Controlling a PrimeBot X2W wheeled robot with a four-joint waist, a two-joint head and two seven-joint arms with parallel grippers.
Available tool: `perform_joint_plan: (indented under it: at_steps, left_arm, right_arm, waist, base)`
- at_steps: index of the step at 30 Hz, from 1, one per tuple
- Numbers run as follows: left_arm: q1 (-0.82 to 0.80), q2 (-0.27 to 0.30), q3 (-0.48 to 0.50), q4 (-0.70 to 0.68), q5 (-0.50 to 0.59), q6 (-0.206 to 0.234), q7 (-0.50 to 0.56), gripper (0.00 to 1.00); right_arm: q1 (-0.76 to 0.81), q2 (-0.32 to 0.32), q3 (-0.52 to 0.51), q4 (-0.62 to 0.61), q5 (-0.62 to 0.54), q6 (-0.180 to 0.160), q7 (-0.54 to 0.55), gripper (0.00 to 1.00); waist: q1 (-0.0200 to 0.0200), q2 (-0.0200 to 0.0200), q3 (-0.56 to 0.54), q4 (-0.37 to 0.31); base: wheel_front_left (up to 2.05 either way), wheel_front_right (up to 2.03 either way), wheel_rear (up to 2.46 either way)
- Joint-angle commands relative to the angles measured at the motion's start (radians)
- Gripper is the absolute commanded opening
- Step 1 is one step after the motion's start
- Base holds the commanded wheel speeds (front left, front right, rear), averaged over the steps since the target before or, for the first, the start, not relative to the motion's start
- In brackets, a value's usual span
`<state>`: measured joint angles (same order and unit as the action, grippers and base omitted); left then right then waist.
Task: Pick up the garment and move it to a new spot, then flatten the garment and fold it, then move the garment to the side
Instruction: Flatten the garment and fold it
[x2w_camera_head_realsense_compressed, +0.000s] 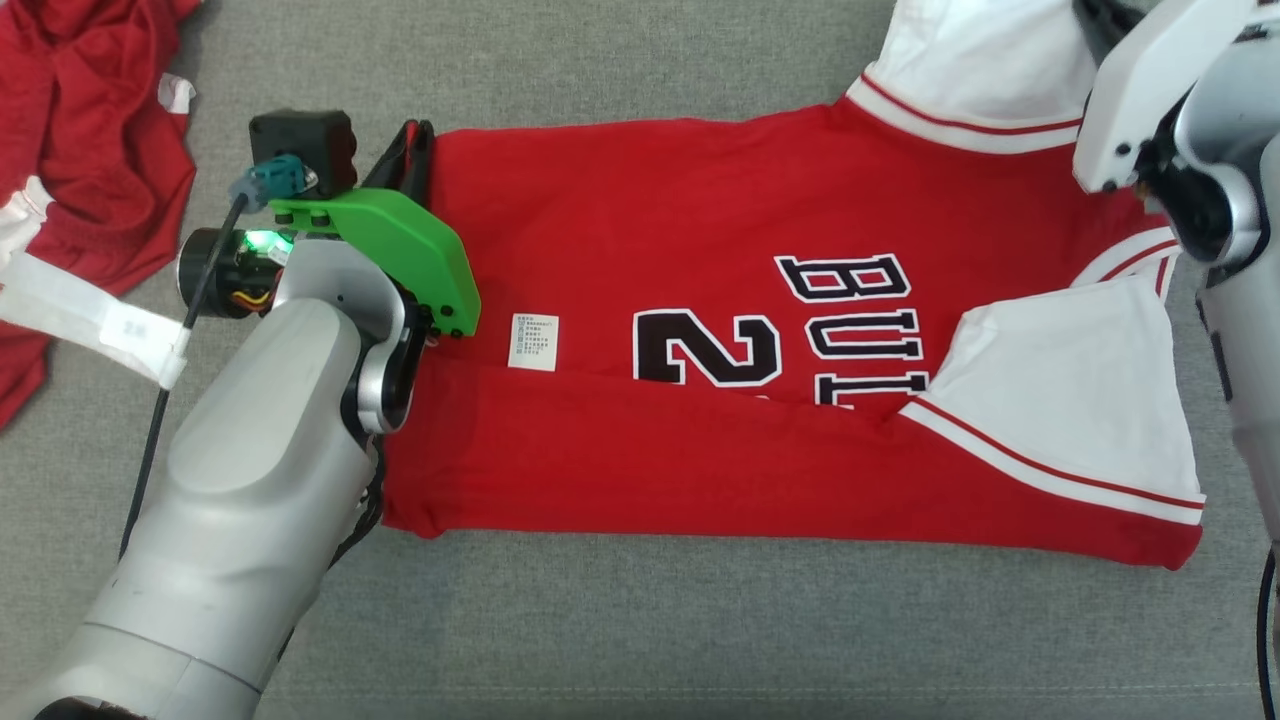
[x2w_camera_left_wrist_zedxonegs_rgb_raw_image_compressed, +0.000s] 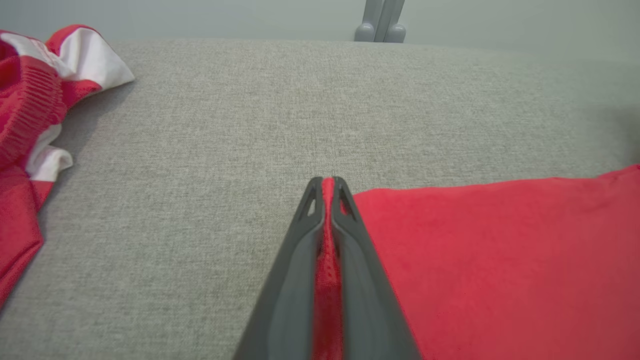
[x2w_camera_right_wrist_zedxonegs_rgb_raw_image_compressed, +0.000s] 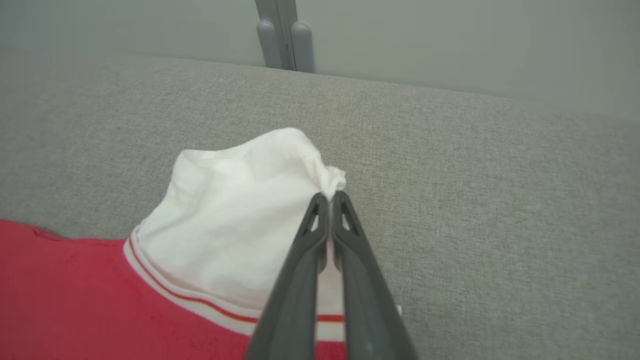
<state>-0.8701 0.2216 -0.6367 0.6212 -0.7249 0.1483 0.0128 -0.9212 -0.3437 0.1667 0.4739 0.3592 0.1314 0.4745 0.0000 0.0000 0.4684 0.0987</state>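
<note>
The garment (x2w_camera_head_realsense_compressed: 700, 250) is a red jersey with white sleeves and dark lettering, spread across the grey surface with its near long edge folded over. My left gripper (x2w_camera_head_realsense_compressed: 418, 130) is shut on the jersey's far hem corner; in the left wrist view red cloth (x2w_camera_left_wrist_zedxonegs_rgb_raw_image_compressed: 327, 250) is pinched between the dark fingers (x2w_camera_left_wrist_zedxonegs_rgb_raw_image_compressed: 300, 260) of the left gripper (x2w_camera_left_wrist_zedxonegs_rgb_raw_image_compressed: 327, 181). My right gripper (x2w_camera_right_wrist_zedxonegs_rgb_raw_image_compressed: 329, 196) is shut on the edge of the far white sleeve (x2w_camera_right_wrist_zedxonegs_rgb_raw_image_compressed: 235, 215), which bunches up from the surface. In the head view the right arm's white housing (x2w_camera_head_realsense_compressed: 1160, 90) covers that sleeve's end.
A second red and white garment (x2w_camera_head_realsense_compressed: 90, 140) lies crumpled at the far left, also in the left wrist view as a red heap (x2w_camera_left_wrist_zedxonegs_rgb_raw_image_compressed: 25, 115). A grey post (x2w_camera_right_wrist_zedxonegs_rgb_raw_image_compressed: 285, 35) stands beyond the surface's far edge. Bare grey fabric (x2w_camera_head_realsense_compressed: 700, 630) stretches along the near side.
</note>
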Motion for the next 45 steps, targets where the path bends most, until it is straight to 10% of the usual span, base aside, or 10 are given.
perform_joint_plan:
  at_steps: [1, 18, 34, 36, 38, 40, 41, 45]
  left_arm:
    - [0.021, 0.014, -0.004, -0.005, 0.015, -0.009, -0.013, 0.0]
    - [0.205, 0.142, -0.1, -0.076, 0.117, -0.085, -0.213, 0.0]
    - [0.305, 0.11, -0.06, -0.01, 0.079, -0.067, -0.271, 0.0]
    - [0.313, 0.106, -0.051, -0.01, 0.077, -0.06, -0.275, 0.0]
    - [0.323, 0.098, -0.042, -0.01, 0.073, -0.059, -0.277, 0.0]
    - [0.334, 0.092, -0.033, -0.006, 0.072, -0.053, -0.278, 0.73]
    - [0.339, 0.09, -0.027, -0.005, 0.069, -0.049, -0.279, 1.0]
    - [0.367, 0.08, 0.018, -0.027, 0.065, -0.037, -0.278, 1.0]
  right_arm:
    - [0.045, -0.005, 0.004, -0.026, 0.022, -0.001, 0.007, 0.0]
    - [0.556, -0.005, -0.059, -0.445, 0.152, -0.001, 0.041, 0.0]
    - [0.782, 0.061, -0.071, -0.581, 0.157, 0.0, 0.07, 0.0]
    - [0.8, 0.067, -0.066, -0.587, 0.152, 0.0, 0.078, 0.07]
    - [0.814, 0.071, -0.062, -0.587, 0.149, 0.0, 0.09, 0.4]
    - [0.831, 0.078, -0.062, -0.584, 0.153, 0.0, 0.107, 1.0]
    - [0.838, 0.08, -0.063, -0.584, 0.15, 0.0, 0.118, 1.0]
    - [0.853, 0.081, -0.073, -0.607, 0.137, 0.0, 0.138, 1.0]
  waist:
    - [0.0, 0.0, -0.047, -0.019]
    - [0.0, 0.0, -0.149, -0.06]
    - [0.0, 0.0, -0.186, -0.08]
    - [0.0, 0.0, -0.191, -0.082]
    - [0.0, 0.0, -0.196, -0.081]
    - [0.0, 0.0, -0.204, -0.079]
    - [0.0, 0.0, -0.208, -0.079]
    - [0.0, 0.0, -0.224, -0.077]
  base:
    - [0.0, 0.0, 0.0]
    - [0.0, 0.0, 0.0]
    - [0.0, 0.0, 0.0]
    - [0.0, 0.0, 0.0]
    - [0.0, 0.0, 0.0]
    - [0.0, 0.0, 0.0]
    - [0.0, 0.0, 0.0]
    - [0.0, 0.0, 0.0]
